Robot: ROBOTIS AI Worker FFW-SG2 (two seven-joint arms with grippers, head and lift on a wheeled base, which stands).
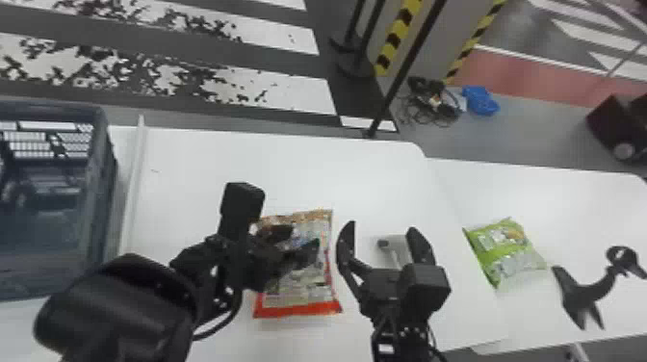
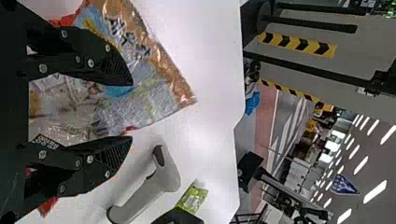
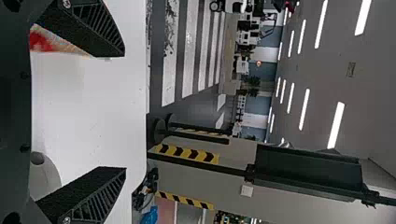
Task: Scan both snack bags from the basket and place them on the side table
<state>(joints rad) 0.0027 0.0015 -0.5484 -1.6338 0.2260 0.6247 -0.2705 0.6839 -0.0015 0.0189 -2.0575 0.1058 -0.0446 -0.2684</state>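
The head view takes in the dark, open-topped basket point(image 1: 108, 192) at the left, the white main table point(image 1: 192, 168) in the middle and the side table point(image 1: 553, 192) at the right, with the green snack bag point(image 1: 510, 250) lying on it. A dark stand-like object point(image 1: 585, 296) is to the right of that bag. The left gripper point(image 1: 304, 239) is over the orange-and-red snack bag point(image 1: 298, 296) on the main table; in the left wrist view its two fingers are spread, with the bag's wrapper visible between them. Whether they touch it, I cannot tell. That view also brings out the pistol shape of the pale scanner point(image 2: 149, 186), lying on its side on the table. The right gripper point(image 1: 381, 227) is to the right of the orange-and-red bag, its fingers wide apart with nothing held. The right wrist view adds long ceiling lights point(image 3: 337, 126) and a red corner of that bag.

The orange-and-red bag lies flat, its wrapper glossy and creased: an orange-brown band at the far end, silvery and blue printing between, bright red along the near edge. The green one looks crumpled, with a paler patch toward its near side
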